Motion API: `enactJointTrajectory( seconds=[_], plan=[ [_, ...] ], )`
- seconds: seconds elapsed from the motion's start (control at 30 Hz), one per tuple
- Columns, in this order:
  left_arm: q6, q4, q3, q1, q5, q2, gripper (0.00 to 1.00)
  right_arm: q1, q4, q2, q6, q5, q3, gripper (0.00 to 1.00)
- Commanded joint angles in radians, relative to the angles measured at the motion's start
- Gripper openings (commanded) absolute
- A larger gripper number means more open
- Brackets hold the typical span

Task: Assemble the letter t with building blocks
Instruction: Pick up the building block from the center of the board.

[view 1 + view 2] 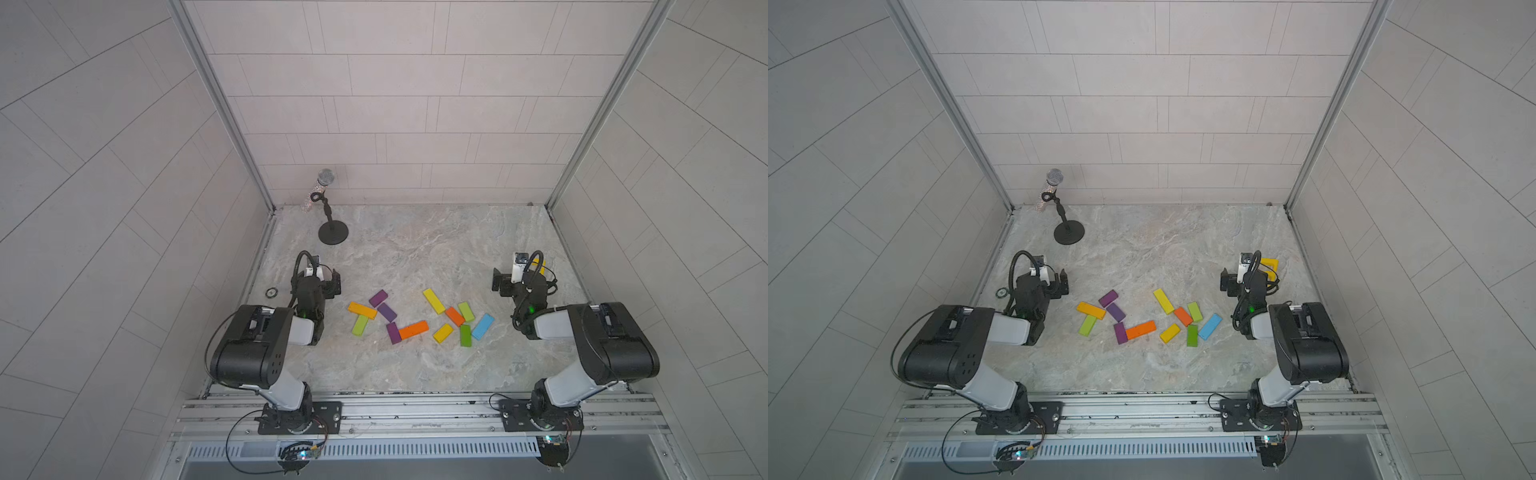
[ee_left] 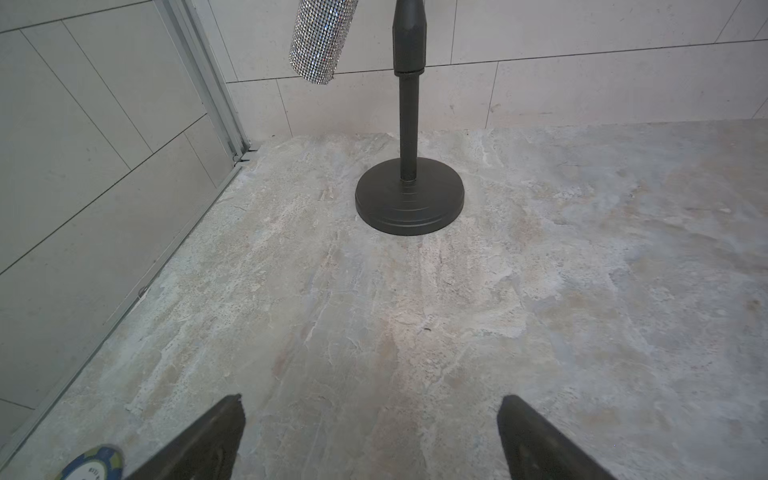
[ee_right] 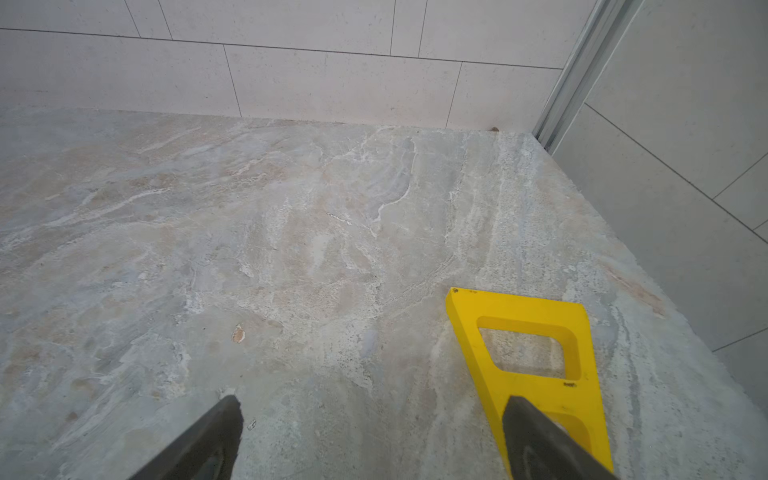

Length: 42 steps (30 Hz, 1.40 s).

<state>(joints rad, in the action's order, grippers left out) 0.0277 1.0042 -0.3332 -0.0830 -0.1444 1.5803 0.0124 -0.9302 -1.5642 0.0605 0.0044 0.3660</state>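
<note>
The blocks lie scattered flat on the bench, from its middle toward 6 o'clock. Both jaws stand open, empty. Blocks seem light and stiff (perhaps slippery); grip across the narrow width.

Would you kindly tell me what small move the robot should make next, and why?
Probably turn the left gripper toward the yellow-orange block nearest it: both it and the right gripper are open, empty and pointed away from the blocks, which lie scattered with no T begun.
</note>
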Motion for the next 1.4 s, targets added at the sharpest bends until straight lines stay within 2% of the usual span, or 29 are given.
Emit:
enactJointTrajectory(
  seconds=[0.0, 0.7, 0.8, 0.9, 0.97, 1.03, 1.1, 1.17, 1.27, 1.37],
  plan=[
    [0.017, -0.022, -0.032, 0.004, -0.028, 0.003, 1.0, 0.002, -0.005, -0.002, 0.014, -0.005, 0.008, 1.0],
    [0.006, -0.052, -0.044, 0.019, -0.003, -0.006, 1.0, 0.023, 0.023, 0.015, 0.022, -0.046, 0.017, 1.0],
    [0.009, -0.103, -0.045, 0.018, 0.004, -0.07, 0.99, 0.017, 0.203, 0.123, 0.019, -0.034, 0.071, 1.0],
    [0.032, -0.179, -0.015, -0.014, -0.027, -0.227, 0.96, -0.022, 0.523, 0.233, 0.006, 0.007, 0.195, 1.0],
    [0.048, -0.343, -0.035, -0.075, -0.093, -0.39, 0.95, -0.087, 0.77, 0.254, 0.001, 0.061, 0.336, 1.0],
    [0.009, -0.549, -0.103, -0.12, -0.132, -0.497, 0.93, -0.153, 0.939, 0.242, -0.003, 0.075, 0.456, 1.0],
    [-0.049, -0.824, -0.219, -0.148, -0.118, -0.544, 0.87, -0.219, 1.125, 0.222, 0.044, 0.082, 0.591, 1.0],
    [-0.12, -1.12, -0.377, -0.177, -0.128, -0.526, 0.86, -0.287, 1.324, 0.202, 0.125, 0.073, 0.733, 1.0],
    [-0.163, -1.458, -0.56, -0.208, -0.063, -0.437, 0.81, -0.378, 1.561, 0.173, 0.231, 0.02, 0.897, 1.0],
    [-0.176, -1.683, -0.695, -0.254, -0.027, -0.348, 0.76, -0.464, 1.7, 0.187, 0.294, 0.004, 0.954, 1.0]
  ],
)
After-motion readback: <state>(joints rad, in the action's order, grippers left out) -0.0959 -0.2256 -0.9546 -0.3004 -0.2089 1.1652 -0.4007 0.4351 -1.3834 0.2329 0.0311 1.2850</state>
